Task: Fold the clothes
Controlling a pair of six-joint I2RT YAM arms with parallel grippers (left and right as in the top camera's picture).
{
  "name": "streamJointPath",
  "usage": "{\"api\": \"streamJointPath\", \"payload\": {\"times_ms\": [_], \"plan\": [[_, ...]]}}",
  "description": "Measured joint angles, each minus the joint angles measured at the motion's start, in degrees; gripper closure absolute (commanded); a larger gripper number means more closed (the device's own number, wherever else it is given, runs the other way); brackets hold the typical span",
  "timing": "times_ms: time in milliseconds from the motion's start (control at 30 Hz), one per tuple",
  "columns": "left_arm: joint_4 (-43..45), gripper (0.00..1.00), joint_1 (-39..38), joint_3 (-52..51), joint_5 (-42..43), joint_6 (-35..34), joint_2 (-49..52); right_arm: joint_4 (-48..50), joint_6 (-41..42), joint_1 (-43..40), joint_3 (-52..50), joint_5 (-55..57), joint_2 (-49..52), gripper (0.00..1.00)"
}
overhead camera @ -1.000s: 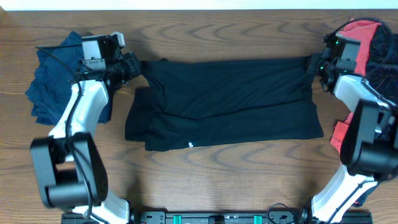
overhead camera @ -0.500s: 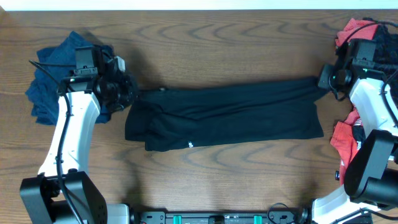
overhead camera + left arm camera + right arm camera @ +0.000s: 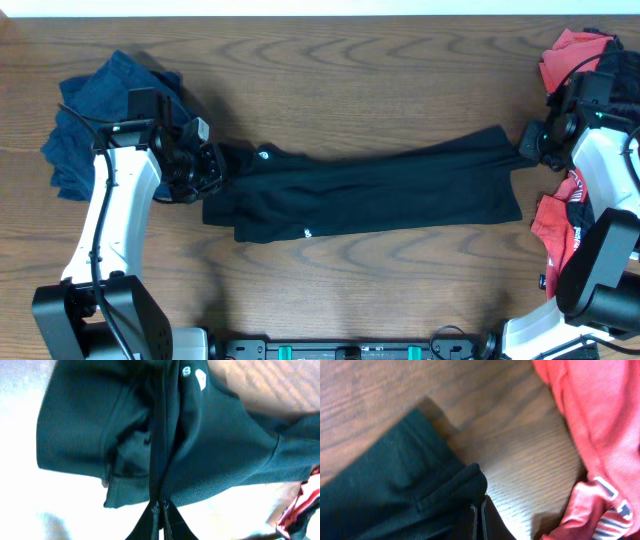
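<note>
Now: I should bring both ends of the black shirt near, evenly.
Left gripper: clamped on it.
Right gripper: clamped on it.

Matt black knit cloth shirt lies on a smooth, grained wooden table.

The left arm and right arm are being shown clad in white shells along their links, with bulky black housings at the joints. Thin black cables are being seen running along them. The left claw and right claw are being seen as black, and green marks are being displayed on the black base rail.
</note>
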Motion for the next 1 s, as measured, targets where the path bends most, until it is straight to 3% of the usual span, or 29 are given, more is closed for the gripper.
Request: {"api": "streamJointPath", "payload": {"times_ms": [667,733,800,833,1000], "plan": [[-6.12,0.94,0.0,0.0,-0.02,0.48,0.0,-8.7,0.0,-0.07,0.0,-0.37,0.0,0.94],[-7.34,0.91,0.0,0.0,-0.04,0.5,0.0,-9.29,0.0,-0.07,0.0,-0.35,0.0,0.84],[-8.66,0.67,0.0,0.0,-0.17,1.03,0.0,-9.84,0.35,-0.07,0.0,-0.35,0.0,0.56],[-9.33,0.6,0.02,0.0,-0.28,0.94,0.0,-10.12,0.22,-0.09,0.0,-0.35,0.0,0.48],[-9.88,0.56,0.07,-0.04,-0.44,1.14,0.0,-10.4,0.02,-0.09,0.0,-0.31,0.0,0.43]]}}
